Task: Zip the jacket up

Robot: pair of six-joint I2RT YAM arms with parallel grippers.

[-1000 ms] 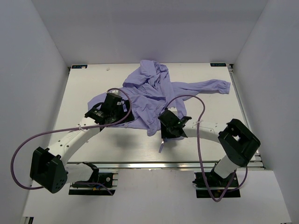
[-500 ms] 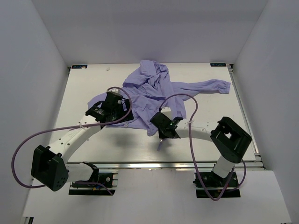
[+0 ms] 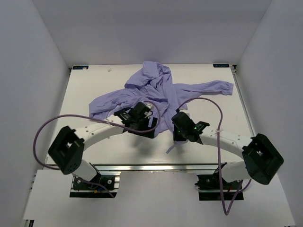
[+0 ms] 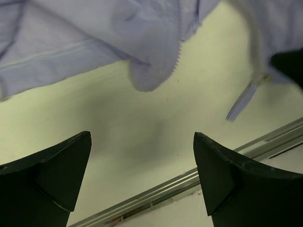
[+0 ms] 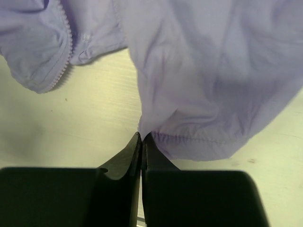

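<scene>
Jacket [image 3: 158, 90] lies crumpled at the back centre of the worktop [image 3: 83, 87], one sleeve out to the right and the other spread to the left. Its near hem reaches to just between the two hands.

Left hand [image 3: 144, 126] has moved since half a second ago. It was over the jacket's left side and is now at the middle of the near hem, so the left sleeve shows uncovered. The left arm's elbow has come in from the far left. In the left wrist view the left hand [image 4: 142, 163] has its fingers [image 4: 57, 165] wide apart with only bare worktop between them. A hem corner with zipper teeth [image 4: 176, 56] hangs above the fingers and does not touch them.

Right hand [image 3: 179, 136] has shifted to the right, and its elbow has swung out towards the right edge. In the right wrist view the right hand [image 5: 142, 142] has its fingers pressed together, clamped on a fold of the jacket's hem. The other zipper edge [image 5: 66, 52] is to the left of that fold. A pale strip [image 3: 170, 147] dangles below the right hand and now sits further right than before. The zipper is not joined.
</scene>
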